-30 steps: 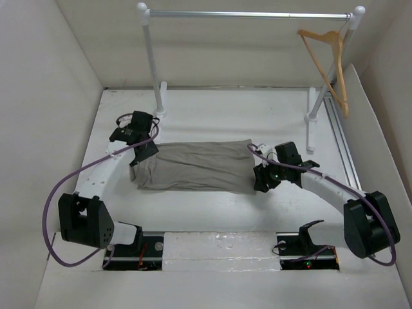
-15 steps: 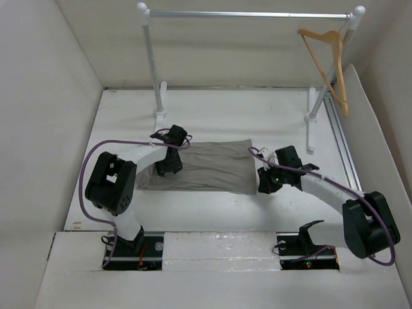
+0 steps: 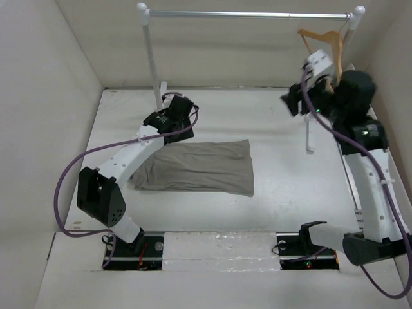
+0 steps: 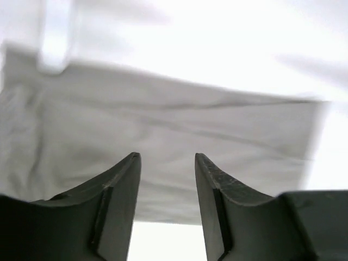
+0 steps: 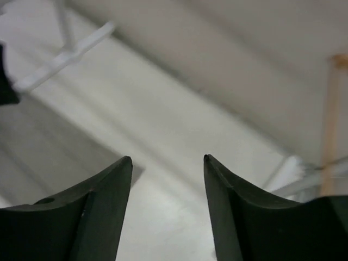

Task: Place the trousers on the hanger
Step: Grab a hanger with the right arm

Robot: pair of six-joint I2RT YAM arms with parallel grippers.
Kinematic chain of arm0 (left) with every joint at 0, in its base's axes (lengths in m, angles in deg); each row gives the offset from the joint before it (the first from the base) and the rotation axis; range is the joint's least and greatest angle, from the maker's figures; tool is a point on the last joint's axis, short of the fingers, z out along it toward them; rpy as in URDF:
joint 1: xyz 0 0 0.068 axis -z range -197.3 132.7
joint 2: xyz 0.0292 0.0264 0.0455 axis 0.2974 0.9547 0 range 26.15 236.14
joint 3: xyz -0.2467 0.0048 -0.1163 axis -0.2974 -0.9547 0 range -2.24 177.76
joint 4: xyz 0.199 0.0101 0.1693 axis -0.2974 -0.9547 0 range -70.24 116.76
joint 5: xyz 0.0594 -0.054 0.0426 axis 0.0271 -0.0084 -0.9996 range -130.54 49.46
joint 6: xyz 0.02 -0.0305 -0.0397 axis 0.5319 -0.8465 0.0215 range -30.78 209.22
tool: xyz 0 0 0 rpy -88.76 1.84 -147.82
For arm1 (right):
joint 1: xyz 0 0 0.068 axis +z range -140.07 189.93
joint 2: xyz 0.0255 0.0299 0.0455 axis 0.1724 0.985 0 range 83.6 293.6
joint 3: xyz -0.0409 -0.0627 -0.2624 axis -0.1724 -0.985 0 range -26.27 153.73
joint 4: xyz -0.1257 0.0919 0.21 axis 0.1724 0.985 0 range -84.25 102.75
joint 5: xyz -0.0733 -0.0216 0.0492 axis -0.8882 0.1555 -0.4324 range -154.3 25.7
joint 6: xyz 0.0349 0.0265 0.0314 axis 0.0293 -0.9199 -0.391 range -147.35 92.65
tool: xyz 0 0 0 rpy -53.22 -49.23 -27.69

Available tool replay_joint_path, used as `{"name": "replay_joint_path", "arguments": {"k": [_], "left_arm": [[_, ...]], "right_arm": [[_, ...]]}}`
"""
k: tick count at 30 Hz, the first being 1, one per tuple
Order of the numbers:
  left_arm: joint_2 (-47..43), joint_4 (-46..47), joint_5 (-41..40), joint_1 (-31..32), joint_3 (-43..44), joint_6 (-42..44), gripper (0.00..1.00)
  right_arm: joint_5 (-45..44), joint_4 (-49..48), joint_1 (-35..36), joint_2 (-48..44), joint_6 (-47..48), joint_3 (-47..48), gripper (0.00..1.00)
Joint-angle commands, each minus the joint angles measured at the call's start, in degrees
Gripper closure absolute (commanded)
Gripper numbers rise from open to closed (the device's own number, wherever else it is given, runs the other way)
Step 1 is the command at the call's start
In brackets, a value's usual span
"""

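Top external view gives you the trousers (image 3: 196, 166) as a flat, roughly rectangular fold of wrinkled taupe cloth, plain and unmarked, lying on the white table (image 3: 277, 206) in front of the rail (image 3: 248, 14), with its right edge slanting a little. You can see the left gripper (image 4: 166, 157) above the cloth's far left corner, its jaws apart and nothing between them. The right gripper (image 5: 167, 159) is raised just beside the tan wooden hanger (image 3: 317, 33), which hangs at the rail's right end, jaws likewise apart and empty.
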Motion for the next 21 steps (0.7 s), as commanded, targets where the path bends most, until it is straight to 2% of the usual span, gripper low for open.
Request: {"name": "replay_joint_path", "arguments": {"k": [1,2,4,5,6,7,9,11,12,13,15,16,17,21], "left_arm": [[0.81,0.80,0.42,3.96,9.81,3.90,0.60],[1.95,1.24,0.34,5.36,11.13,4.52,0.69],[3.01,2.30,-0.36,10.18,14.39,6.36,0.81],[3.80,2.56,-0.71,11.78,15.01,6.98,1.00],[4.15,3.09,-0.37,13.10,15.54,7.25,1.00],[4.33,3.70,0.68,15.11,15.28,7.60,1.00],[3.98,5.89,2.53,16.36,12.75,7.69,1.00],[1.97,7.92,6.39,16.37,9.93,8.12,1.00],[1.09,10.27,7.36,16.37,6.96,8.13,1.00],[0.04,11.52,8.76,16.37,5.54,8.39,1.00],[-3.13,14.23,10.61,16.37,2.20,10.14,1.00],[-3.14,14.25,10.62,16.37,2.18,10.15,1.00],[-4.01,14.51,11.06,16.37,1.75,11.02,1.00],[-4.02,15.05,11.94,16.37,-0.27,11.64,1.00]], "right_arm": [[-0.25,1.68,-8.64,5.55,4.93,11.79,0.41],[0.89,1.24,-13.98,6.97,5.63,17.04,0.45],[0.64,0.62,-19.01,11.09,5.99,21.55,0.52],[1.59,-0.25,-21.30,12.42,6.17,22.97,0.58],[2.73,-0.34,-26.02,13.56,5.73,25.07,0.68],[4.57,-0.34,-28.07,14.79,5.47,25.96,0.83],[8.19,-2.09,-32.11,16.91,4.59,25.62,1.00],[9.42,-3.15,-33.62,17.53,4.59,24.66,1.00],[9.86,-3.51,-34.15,17.88,4.93,24.30,0.96],[10.13,-3.33,-35.37,17.97,5.55,23.95,0.68],[12.48,-4.03,-37.57,19.10,7.39,22.38,0.34],[12.50,-4.04,-38.54,19.11,7.40,21.76,0.30],[16.94,-4.21,-39.51,19.72,7.57,21.40,0.27],[21.99,-2.19,-40.92,22.71,9.33,20.17,0.25]]}}
